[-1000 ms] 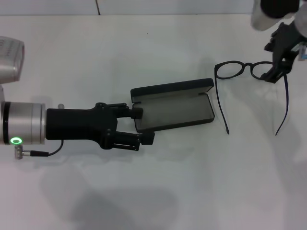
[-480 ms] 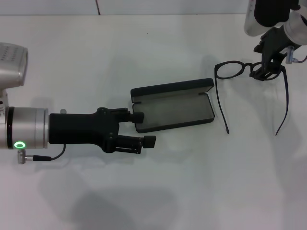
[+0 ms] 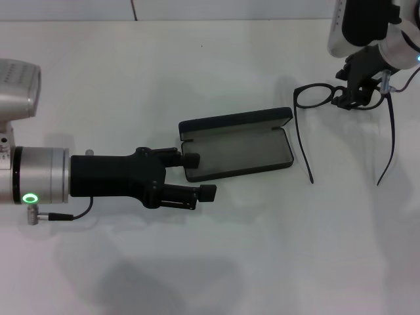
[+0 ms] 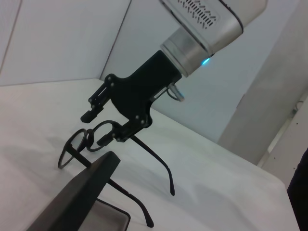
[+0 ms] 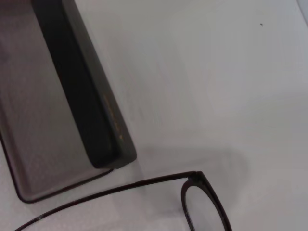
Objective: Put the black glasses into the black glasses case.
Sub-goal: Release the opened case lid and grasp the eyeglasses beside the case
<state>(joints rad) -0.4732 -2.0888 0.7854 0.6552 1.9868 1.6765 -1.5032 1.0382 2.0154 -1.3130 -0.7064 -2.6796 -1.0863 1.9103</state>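
**Right gripper at the glasses, case lying open**

The black glasses (image 3: 328, 98) sit on the white table (image 3: 216, 65), off to the right of the black glasses case (image 3: 239, 146), with both temple arms unfolded and pointing toward the robot. The right gripper (image 3: 354, 97) is down over the frame near its bridge; in the left wrist view its fingers (image 4: 91, 114) stand apart on either side of the frame, spread and not pinching it.

The case lies open on the table, grey lining up, its lid standing along the far edge. The nearer temple arm runs just beside the case's right end.

The left gripper (image 3: 198, 176) reaches in low from the left, fingers apart, one fingertip at the case's left end, the other beside the near edge.
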